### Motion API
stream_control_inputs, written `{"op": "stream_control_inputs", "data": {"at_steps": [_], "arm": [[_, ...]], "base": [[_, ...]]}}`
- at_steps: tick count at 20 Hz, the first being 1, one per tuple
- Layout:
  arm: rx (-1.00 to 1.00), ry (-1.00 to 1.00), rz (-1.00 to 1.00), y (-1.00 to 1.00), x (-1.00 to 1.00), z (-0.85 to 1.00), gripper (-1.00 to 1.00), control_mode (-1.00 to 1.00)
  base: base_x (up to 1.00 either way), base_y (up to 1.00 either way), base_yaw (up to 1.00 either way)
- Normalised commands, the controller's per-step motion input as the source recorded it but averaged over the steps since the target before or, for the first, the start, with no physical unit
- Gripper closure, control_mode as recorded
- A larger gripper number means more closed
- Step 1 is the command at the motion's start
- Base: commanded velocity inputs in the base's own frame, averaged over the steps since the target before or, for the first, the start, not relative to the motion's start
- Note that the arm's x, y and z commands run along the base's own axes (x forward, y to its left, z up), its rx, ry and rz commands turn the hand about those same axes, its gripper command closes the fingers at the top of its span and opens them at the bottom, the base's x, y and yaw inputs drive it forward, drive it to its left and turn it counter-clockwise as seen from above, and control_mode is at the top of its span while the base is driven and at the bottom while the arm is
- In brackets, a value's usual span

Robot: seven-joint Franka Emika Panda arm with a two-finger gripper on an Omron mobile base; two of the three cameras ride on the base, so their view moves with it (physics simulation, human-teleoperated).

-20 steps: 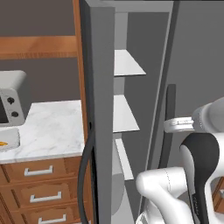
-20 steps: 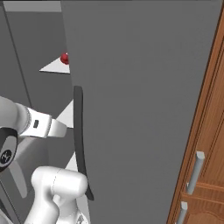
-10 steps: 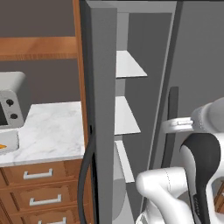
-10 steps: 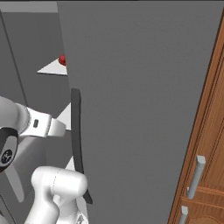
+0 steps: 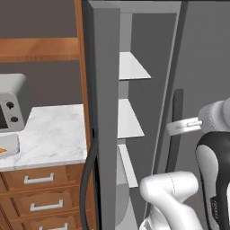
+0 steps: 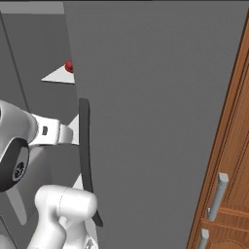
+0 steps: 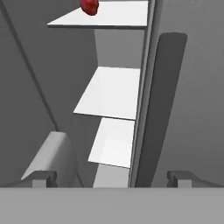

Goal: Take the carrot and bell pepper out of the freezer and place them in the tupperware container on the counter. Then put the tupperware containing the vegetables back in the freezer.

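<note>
Hand wide open, empty; bell pepper cut off atop freezer shelf.

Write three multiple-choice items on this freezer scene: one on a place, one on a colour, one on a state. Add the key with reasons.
1. Where does the bell pepper lie?
A. on a white shelf inside the freezer
B. on the counter
C. in the hand

2. What colour is the long vertical door handle?
A. white
B. dark
C. orange

3. How does the hand stand?
A. shut on the pepper
B. shut on the handle
C. open, holding nothing

Key:
1 A: in the hand view the red pepper rests on the topmost white shelf.
2 B: it shows as a dark bar on the grey door.
3 C: the two fingertips stand far apart at the bottom of the hand view with nothing between them.
</note>
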Motion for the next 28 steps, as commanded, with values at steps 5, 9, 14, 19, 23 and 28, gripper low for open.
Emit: {"op": "stream_control_inputs", "data": {"at_steps": [5,9,14,19,23,28], "arm": [[0.00,0.00,0.01,0.36,0.09,0.37,-1.00,-1.00],[0.00,-0.01,0.00,0.36,0.03,0.36,-1.00,-1.00],[0.01,0.00,0.00,0.11,0.28,0.31,-1.00,-1.00],[0.02,0.00,0.00,0.13,0.57,0.20,-1.00,-1.00],[0.00,0.00,0.00,0.24,0.58,0.08,-1.00,-1.00],[0.00,0.00,0.00,0.11,0.68,0.08,-1.00,-1.00]], "base": [[0.00,0.00,0.00],[0.00,0.00,0.00],[0.00,0.00,0.00],[0.00,0.00,0.00],[0.00,0.00,0.00],[0.00,0.00,0.00]]}}
